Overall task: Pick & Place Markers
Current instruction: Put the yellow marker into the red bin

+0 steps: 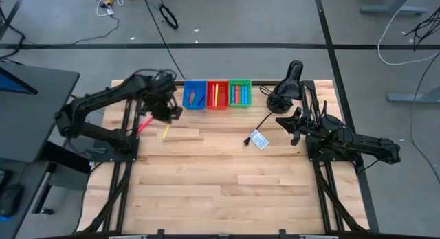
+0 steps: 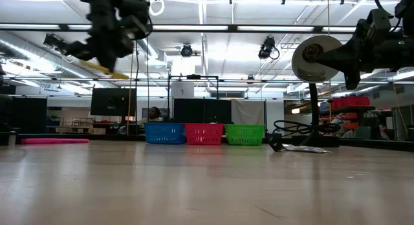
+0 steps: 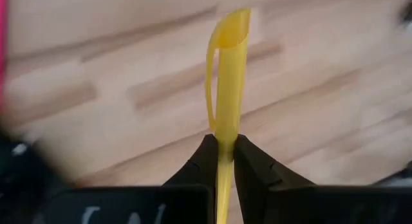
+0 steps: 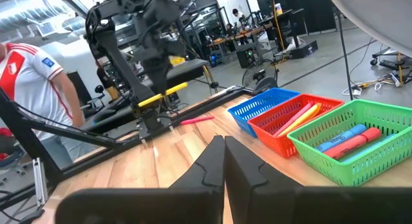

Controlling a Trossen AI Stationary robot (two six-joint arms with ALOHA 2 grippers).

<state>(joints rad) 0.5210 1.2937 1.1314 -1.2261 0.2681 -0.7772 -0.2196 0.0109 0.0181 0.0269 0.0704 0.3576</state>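
A yellow marker [image 3: 226,76] hangs above the table's far left part, with my left gripper [image 3: 222,145] shut on it; the low view shows this marker [image 2: 97,66] well above the tabletop. A pink marker [image 1: 144,123] lies flat on the wood close by. Along the far edge stand a blue bin [image 1: 194,95], a red bin [image 1: 217,95] and a green bin [image 1: 240,93], each with markers inside. My right gripper [image 4: 224,153] waits shut and level at the table's right side, touching nothing. My left gripper pinches the yellow marker's barrel [image 3: 223,135] between its two fingers. The fingers come from above, slanting steeply down. Part of the marker sticks out past the fingertips and part runs back between them. The marker is lifted clear of the table and tilted.
A small white-and-blue card with a cable [image 1: 258,139] lies right of the table's middle. A black lamp-like stand [image 1: 289,84] rises at the far right. A person in a red and white shirt [image 4: 26,82] is beyond the table's left side. Bare wood spreads toward the near edge.
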